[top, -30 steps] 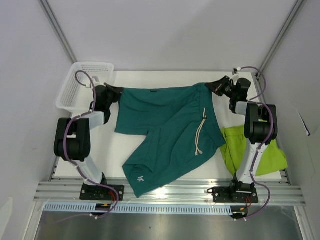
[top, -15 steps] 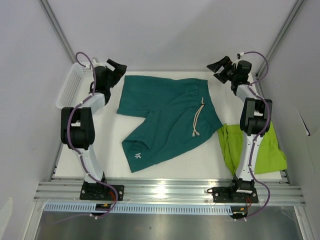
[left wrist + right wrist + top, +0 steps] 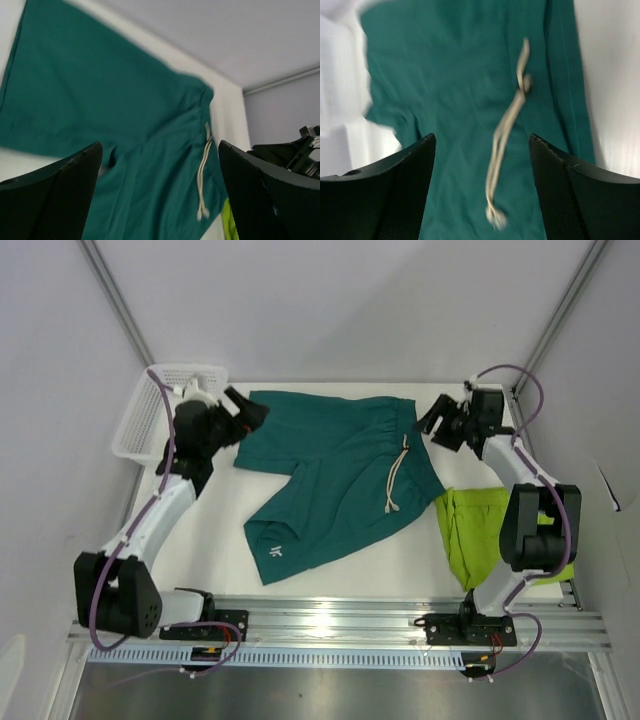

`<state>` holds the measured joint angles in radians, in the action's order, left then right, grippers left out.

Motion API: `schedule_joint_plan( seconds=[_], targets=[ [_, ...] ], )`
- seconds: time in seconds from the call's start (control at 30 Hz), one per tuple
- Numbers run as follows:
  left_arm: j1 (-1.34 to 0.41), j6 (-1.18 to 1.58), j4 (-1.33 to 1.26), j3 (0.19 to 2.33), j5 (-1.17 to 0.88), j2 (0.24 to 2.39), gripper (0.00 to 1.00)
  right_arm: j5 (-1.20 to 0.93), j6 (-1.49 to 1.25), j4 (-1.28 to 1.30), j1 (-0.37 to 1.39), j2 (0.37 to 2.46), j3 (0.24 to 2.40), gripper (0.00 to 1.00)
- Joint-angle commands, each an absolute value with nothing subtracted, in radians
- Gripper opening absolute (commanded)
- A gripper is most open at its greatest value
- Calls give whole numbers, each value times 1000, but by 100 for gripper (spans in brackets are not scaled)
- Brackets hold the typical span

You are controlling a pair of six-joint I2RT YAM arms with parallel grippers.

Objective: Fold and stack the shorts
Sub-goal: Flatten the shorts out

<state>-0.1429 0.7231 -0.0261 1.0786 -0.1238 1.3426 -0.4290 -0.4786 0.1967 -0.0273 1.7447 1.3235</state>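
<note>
Top external view has the dark teal shorts (image 3: 340, 480) spread open across the middle of the table (image 3: 215, 540). The waistband is toward the far right, one leg reaches to the far left, and the other runs down toward the near edge, where a small white logo (image 3: 277, 552) shows. The cream drawstring (image 3: 397, 480) trails loose on top of the cloth. The lime green shorts (image 3: 470, 535) lie bunched at the near right, just beside the teal hem and partly hidden by the right arm. The left gripper (image 3: 245, 412) hangs over the far-left leg corner. In its wrist view the fingers (image 3: 50, 200) stand wide apart with only cloth below them and nothing pinched. The right gripper (image 3: 428, 420) hovers by the waistband corner, and its fingers (image 3: 380, 195) are likewise parted and empty above the drawstring. The white mesh basket (image 3: 140, 415) sits off at the far left, clear of the fabric. To my eye the teal pair is laid out and no fold has been made yet, so this is the start of the folding step. The next move seems to call for both grippers to come down, pinch an edge each, and carry one half over the other, without snagging the drawstring or dragging the green pair.
</note>
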Motion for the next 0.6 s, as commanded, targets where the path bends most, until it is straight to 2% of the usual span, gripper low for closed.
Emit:
schedule_joint_plan(
  seconds=[0.0, 0.2, 0.23, 0.33, 0.47, 0.57],
  targets=[
    [-140, 775, 32, 879, -216, 1254, 99, -345, -379, 319, -8, 1646, 1151, 76],
    [-176, 720, 91, 694, -222, 1039, 99, -246, -393, 293, -3, 1471, 884, 75],
    [-182, 713, 92, 661, -225, 1007, 99, -239, -406, 284, -3, 1418, 855, 78],
    [-190, 710, 98, 605, -242, 976, 99, -210, -436, 278, -3, 1329, 763, 82],
    [-195, 721, 97, 545, -255, 936, 99, -166, -489, 255, -3, 1201, 687, 81],
    [-207, 736, 77, 532, -267, 920, 99, -160, -517, 235, -5, 1199, 669, 81]
  ],
)
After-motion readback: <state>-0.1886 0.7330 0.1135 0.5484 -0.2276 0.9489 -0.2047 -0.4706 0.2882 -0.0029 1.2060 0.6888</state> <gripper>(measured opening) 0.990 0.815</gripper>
